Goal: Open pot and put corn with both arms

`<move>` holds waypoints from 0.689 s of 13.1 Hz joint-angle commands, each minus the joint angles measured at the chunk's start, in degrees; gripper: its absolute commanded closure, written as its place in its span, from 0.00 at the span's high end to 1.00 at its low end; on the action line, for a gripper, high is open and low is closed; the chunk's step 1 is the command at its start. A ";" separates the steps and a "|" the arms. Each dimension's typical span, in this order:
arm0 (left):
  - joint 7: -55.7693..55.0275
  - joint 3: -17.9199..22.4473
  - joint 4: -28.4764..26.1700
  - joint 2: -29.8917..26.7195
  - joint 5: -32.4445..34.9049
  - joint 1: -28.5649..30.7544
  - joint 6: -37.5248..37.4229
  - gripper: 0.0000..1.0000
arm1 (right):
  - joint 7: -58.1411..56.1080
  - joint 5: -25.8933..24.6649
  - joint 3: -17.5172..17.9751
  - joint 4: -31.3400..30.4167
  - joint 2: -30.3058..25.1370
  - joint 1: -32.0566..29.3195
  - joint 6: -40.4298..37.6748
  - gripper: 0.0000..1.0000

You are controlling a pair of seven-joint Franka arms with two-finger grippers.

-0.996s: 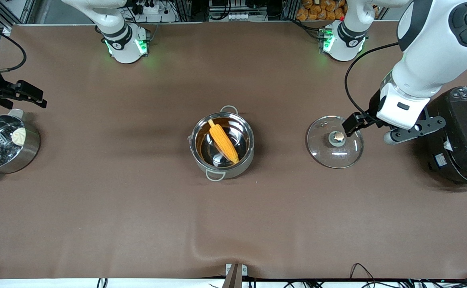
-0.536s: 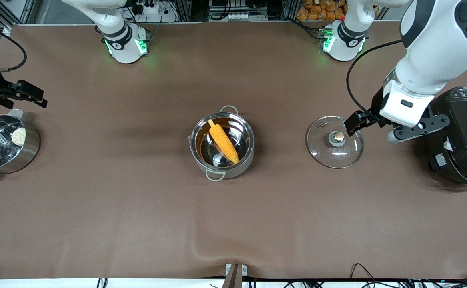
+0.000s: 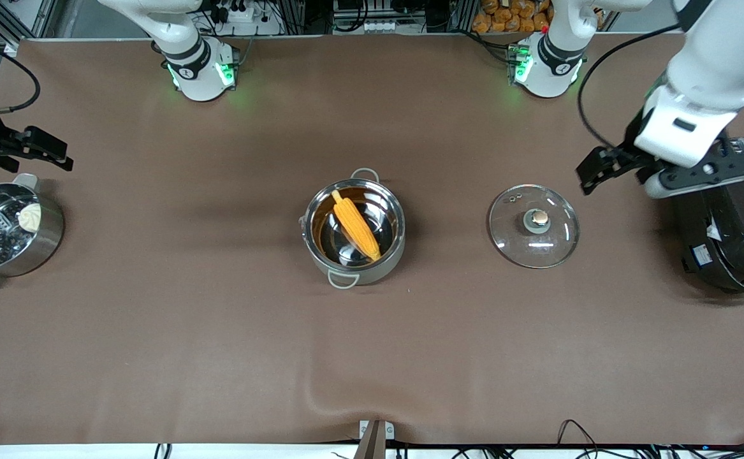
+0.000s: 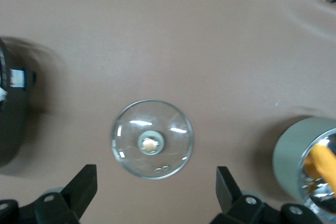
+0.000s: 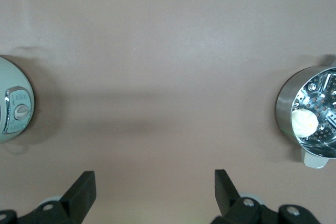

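the left gripper (image 3: pixel 591 175) hangs with its fingers spread wide and empty over bare table, between the glass lid (image 3: pixel 533 225) and the black rice cooker (image 3: pixel 738 229). the lid lies flat on the cloth, toward the left arm's end from the pot (image 3: pixel 354 231). the pot stands open mid-table with the corn (image 3: pixel 356 225) lying aslant inside it. the right gripper (image 3: pixel 43 150) waits, fingers spread, above the table beside the steamer pot (image 3: pixel 8 231).
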 commanded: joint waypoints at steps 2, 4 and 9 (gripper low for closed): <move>7.18 0.52 -0.04 -1.51 1.19 1.67 -2.07 1.00 | 0.33 -0.36 0.38 1.57 0.12 -1.06 -0.63 1.00; 12.45 0.97 -0.04 -1.87 0.66 3.68 -2.07 1.00 | 0.33 -0.36 0.38 1.66 0.20 -1.06 -0.54 1.00; 19.85 -1.31 -0.12 -1.87 -0.04 9.58 -2.07 1.00 | 0.33 0.25 0.38 2.01 0.38 -1.15 -0.19 1.00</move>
